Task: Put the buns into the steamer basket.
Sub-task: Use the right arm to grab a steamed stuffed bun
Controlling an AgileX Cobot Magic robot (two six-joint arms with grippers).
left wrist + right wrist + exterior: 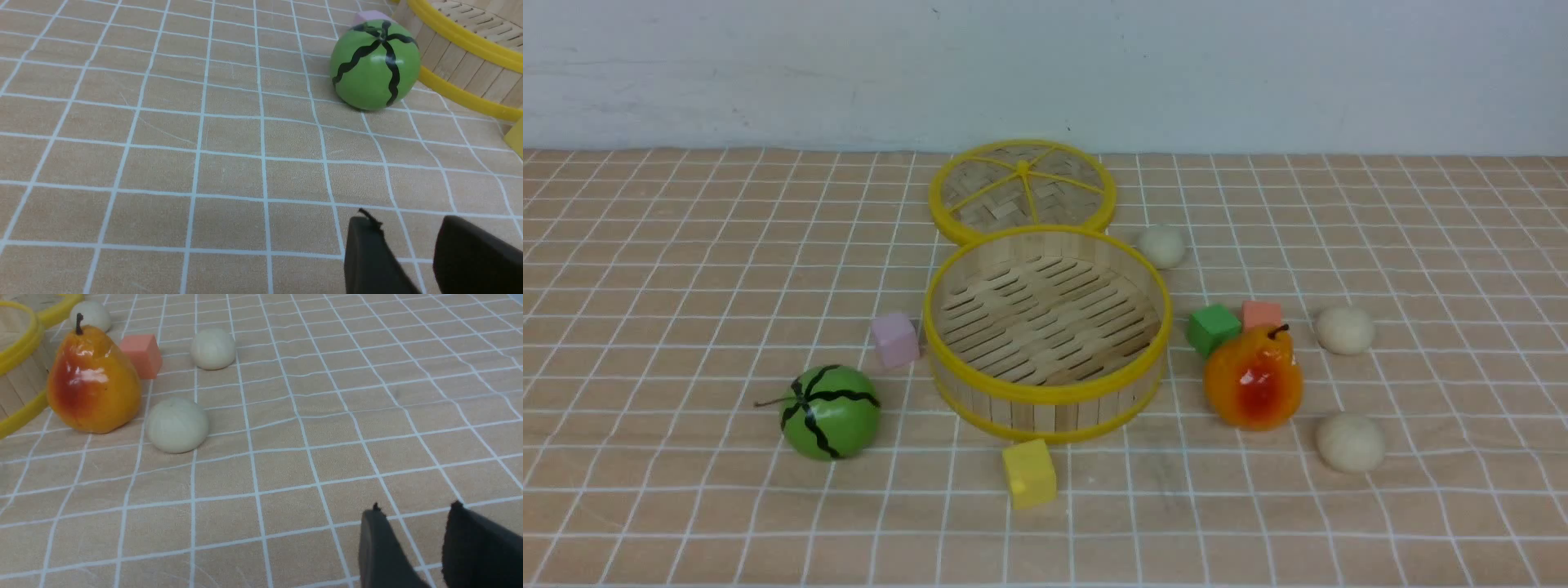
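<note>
The basket (1045,394) is sitting uncovered, seemingly for loading, while the buns (1350,442) are lying outside and the left gripper (408,232) and right gripper (412,518) are hovering spread, empty.

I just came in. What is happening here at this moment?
Nothing is being handled yet. The three buns lie on the cloth, to the right of the basket, which holds nothing; the lid lies behind it. Both grippers are open and hold nothing: the left gripper hangs low near the watermelon, the right gripper low near the buns and the pear.
</note>
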